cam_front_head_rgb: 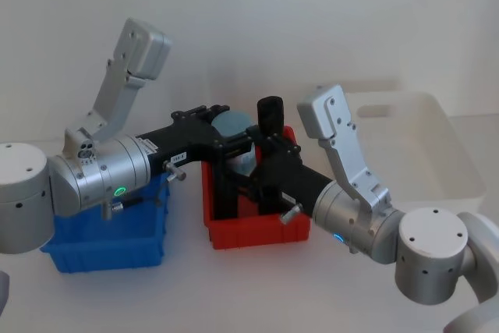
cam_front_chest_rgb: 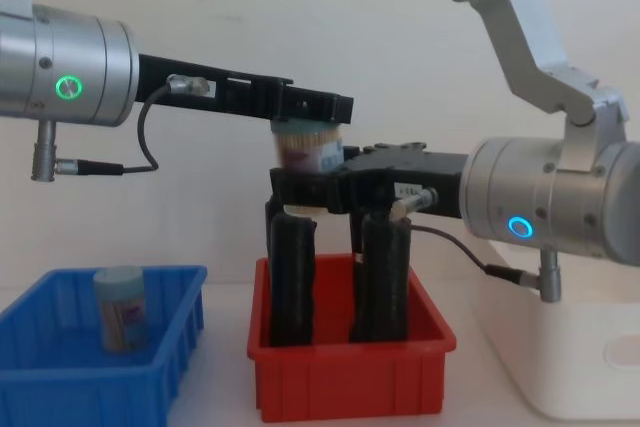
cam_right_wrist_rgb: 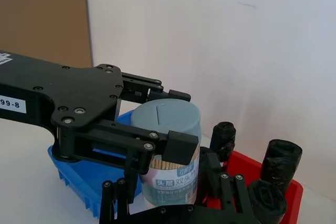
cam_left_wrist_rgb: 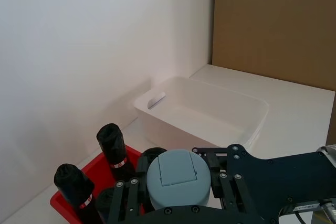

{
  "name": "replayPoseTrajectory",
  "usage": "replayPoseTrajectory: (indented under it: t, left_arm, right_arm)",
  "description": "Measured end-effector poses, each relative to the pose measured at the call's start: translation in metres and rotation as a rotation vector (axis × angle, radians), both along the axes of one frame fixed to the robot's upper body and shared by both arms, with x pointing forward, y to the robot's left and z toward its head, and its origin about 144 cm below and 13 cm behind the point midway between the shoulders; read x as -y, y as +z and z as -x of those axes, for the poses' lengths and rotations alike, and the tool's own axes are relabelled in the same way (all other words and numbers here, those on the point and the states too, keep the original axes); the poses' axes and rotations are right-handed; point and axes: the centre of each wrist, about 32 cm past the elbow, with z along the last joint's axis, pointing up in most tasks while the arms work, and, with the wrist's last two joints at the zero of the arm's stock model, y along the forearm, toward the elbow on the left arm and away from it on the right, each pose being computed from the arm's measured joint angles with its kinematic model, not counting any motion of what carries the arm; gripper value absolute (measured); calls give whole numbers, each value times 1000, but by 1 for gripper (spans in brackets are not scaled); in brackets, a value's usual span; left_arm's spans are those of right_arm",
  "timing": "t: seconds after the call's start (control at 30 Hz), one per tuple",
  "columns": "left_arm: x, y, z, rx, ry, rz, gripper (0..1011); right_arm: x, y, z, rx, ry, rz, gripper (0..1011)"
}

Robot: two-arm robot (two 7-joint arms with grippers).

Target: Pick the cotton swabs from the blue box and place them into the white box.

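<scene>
One cotton swabs jar (cam_front_chest_rgb: 308, 152), clear with a pale teal lid (cam_left_wrist_rgb: 177, 181) and a pinkish label, hangs in the air above the red bin. My left gripper (cam_front_chest_rgb: 310, 115) reaches in from the left and is shut on it just under the lid. My right gripper (cam_front_chest_rgb: 312, 192) comes from the right and sits around the jar's lower part (cam_right_wrist_rgb: 170, 182). A second cotton swabs jar (cam_front_chest_rgb: 120, 309) stands upright in the blue box (cam_front_chest_rgb: 60, 387) at the left. Off to the right sits the white box (cam_front_head_rgb: 444, 146), with nothing showing inside it.
Directly under both grippers is a red bin (cam_front_chest_rgb: 350, 377) holding tall black upright objects (cam_front_chest_rgb: 290, 277). It sits between the blue box (cam_front_head_rgb: 101, 251) and the white box (cam_left_wrist_rgb: 157, 98). A pale wall runs behind the table.
</scene>
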Motion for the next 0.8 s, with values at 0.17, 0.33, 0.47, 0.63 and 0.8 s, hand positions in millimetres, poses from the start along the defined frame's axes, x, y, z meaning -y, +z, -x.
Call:
replayPoseTrajectory:
  t: [0.17, 0.33, 0.47, 0.63, 0.8]
  left_arm:
    - [0, 0, 0, 0, 0, 0, 671]
    - [0, 0, 0, 1, 1, 0, 689]
    - [0, 0, 0, 0, 1, 0, 798]
    - [0, 0, 0, 0, 0, 0, 938]
    - [0, 0, 0, 0, 0, 0, 1004]
  right_arm:
    - [-3, 0, -4, -3, 8, -8, 714]
    - [-4, 0, -8, -4, 12, -15, 642]
    - [-5, 0, -9, -5, 12, -18, 642]
    - [-6, 0, -11, -6, 10, -20, 642]
    - [-6, 0, -12, -6, 4, -19, 642]
